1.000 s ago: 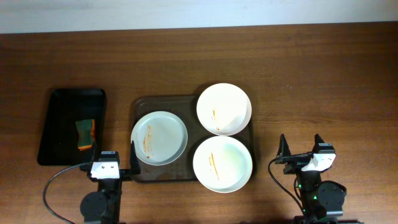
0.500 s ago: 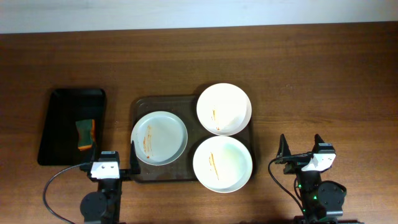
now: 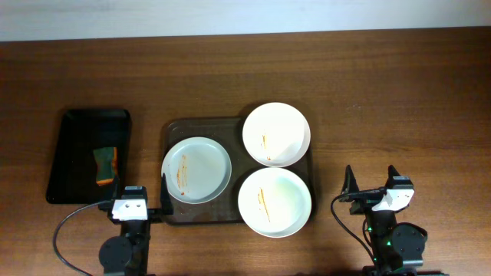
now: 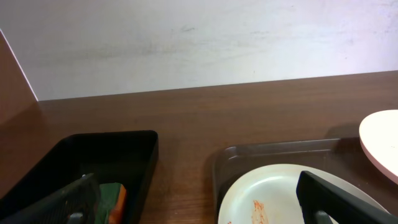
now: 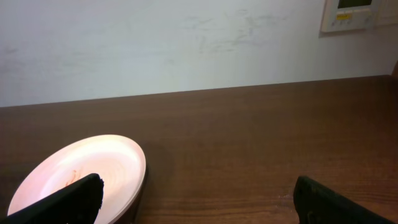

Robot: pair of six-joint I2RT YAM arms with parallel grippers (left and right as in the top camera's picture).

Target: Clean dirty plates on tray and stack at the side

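Observation:
Three white plates with orange-red streaks lie on the dark brown tray: a left plate, a back plate and a front plate. My left gripper is open and empty at the table's front, just left of the tray. In the left wrist view its fingers frame the left plate and the tray's rim. My right gripper is open and empty, right of the tray. The right wrist view shows the back plate at the left.
A smaller black tray stands at the left and holds a green and orange sponge, also seen in the left wrist view. A white wall runs behind the table's far edge.

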